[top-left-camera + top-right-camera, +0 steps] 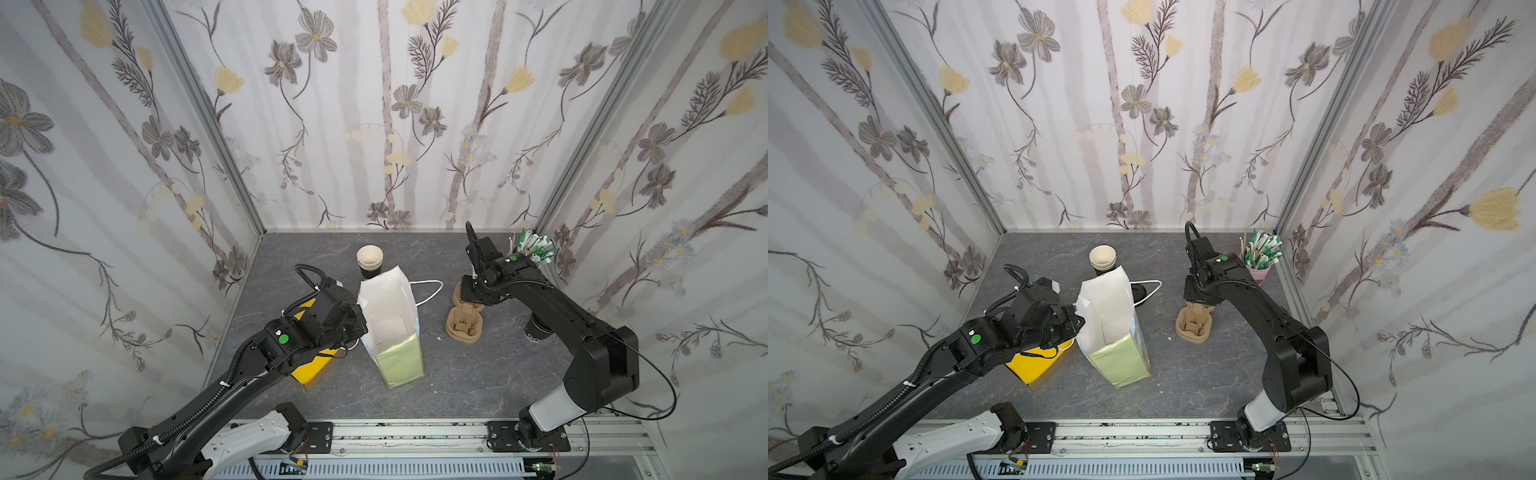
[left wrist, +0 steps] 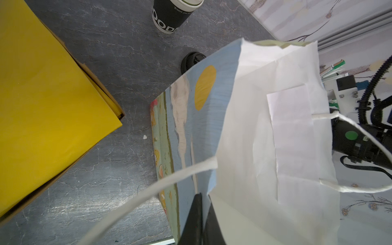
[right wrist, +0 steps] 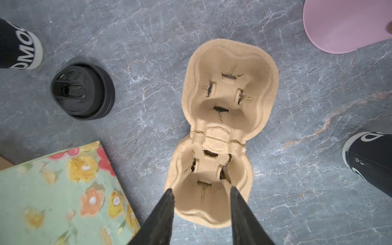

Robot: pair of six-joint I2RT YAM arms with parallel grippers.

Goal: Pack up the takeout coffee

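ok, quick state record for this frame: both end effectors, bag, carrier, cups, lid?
left end effector: shut on the rim of the paper bag
paper bag: upright, mouth open, nothing visible inside
right end effector: open, over one well of the cup carrier, gripping nothing
cup carrier: on the table, both wells empty
black lid: loose on the table beside the bag
single black cup: on the table, partly hidden under the right arm
cup stack: behind the bag, lidless
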